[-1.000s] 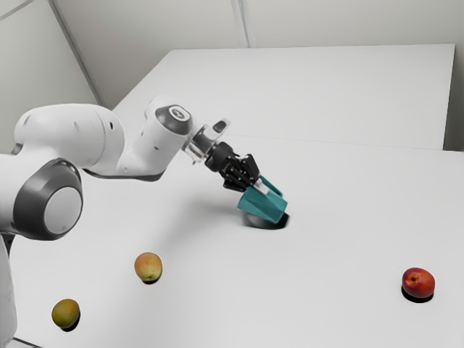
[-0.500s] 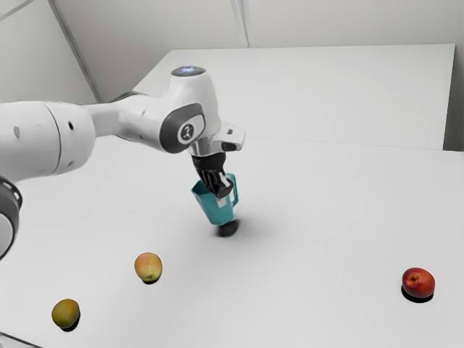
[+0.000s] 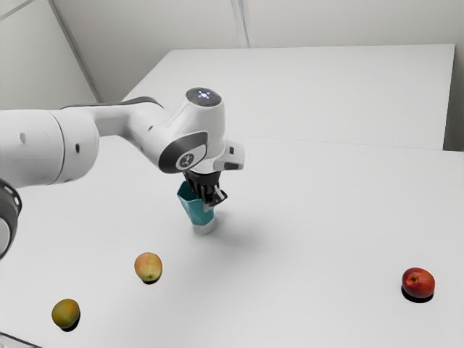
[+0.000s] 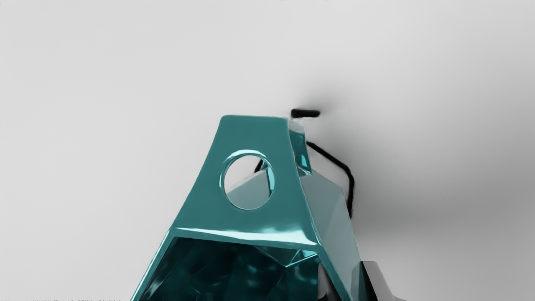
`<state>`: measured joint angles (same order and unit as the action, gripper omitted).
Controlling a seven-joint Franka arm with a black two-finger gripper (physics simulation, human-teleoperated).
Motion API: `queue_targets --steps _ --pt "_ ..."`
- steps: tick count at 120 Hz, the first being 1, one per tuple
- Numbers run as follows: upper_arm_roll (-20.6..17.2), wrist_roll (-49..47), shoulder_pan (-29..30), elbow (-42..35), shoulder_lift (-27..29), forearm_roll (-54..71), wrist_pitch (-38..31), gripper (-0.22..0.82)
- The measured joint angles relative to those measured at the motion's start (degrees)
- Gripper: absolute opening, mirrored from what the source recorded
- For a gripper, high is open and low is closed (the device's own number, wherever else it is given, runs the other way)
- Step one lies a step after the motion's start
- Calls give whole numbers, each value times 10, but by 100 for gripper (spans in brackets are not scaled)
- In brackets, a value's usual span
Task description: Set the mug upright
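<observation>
Held the mug by its wall, pinched in the gripper, low over the table, mouth up but leaning; looked nearly done, with straightening, setting down and release left

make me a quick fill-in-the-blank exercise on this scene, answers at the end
The black two-finger gripper has one finger inside the teal faceted mug and one ______ it.
On the white table lie ______ round fruits.
The colour of the fruit nearest the exterior view's right edge is ______.

Missing words: outside; three; red.
</observation>
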<state>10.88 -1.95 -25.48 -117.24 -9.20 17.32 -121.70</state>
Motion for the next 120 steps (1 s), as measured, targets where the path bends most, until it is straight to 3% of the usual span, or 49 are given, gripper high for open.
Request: queue_targets --steps 52,79,103,114,120 --pt "-3 -91 24 0 -24 -63 -34 -17" --pt "-6 -110 23 1 -15 -84 -39 28" --pt "-12 -119 26 7 28 -96 -27 48" --pt "-89 -109 104 42 35 -112 -7 52" --pt "-110 -96 136 70 37 -128 10 54"
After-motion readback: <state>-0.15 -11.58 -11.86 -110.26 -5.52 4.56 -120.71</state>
